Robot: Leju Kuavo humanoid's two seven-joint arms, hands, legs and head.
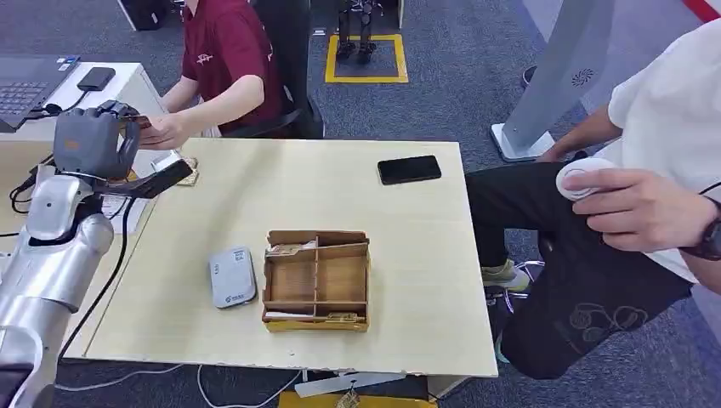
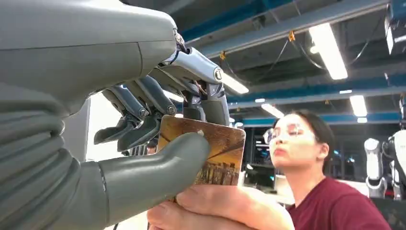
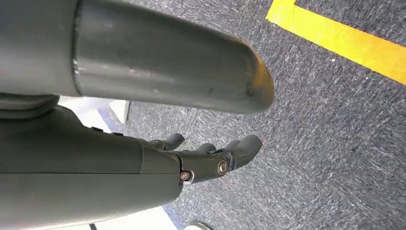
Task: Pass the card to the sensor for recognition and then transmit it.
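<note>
Head view, box: one open wooden divided box (image 1: 316, 280) sits at table (image 1: 408, 280) centre; papers or cards lie flat in its compartments at the 12 and 6 o'clock edges, the middle cells look bare.
Head view, sensor: one grey card reader (image 1: 232, 277) lies flat just beside the box, at its 9 o'clock.
Head view, phone: one black phone (image 1: 409, 169) lies near the table's far edge, at 1 o'clock from the box.
Head view, left hand: the left hand (image 1: 92, 138) is raised at the table's 10 o'clock corner, meeting a seated person's hand (image 1: 166, 130).
Left wrist view, card: one card (image 2: 210, 151) is pinched between the left hand's thumb (image 2: 158, 167) and its curled dark fingers; the person's hand grips its other end. Its long axis runs from robot hand to person's hand.
Right wrist view, right hand: the right hand (image 3: 143, 158) hangs over grey carpet, fingers loosely apart, holding nothing.
</note>
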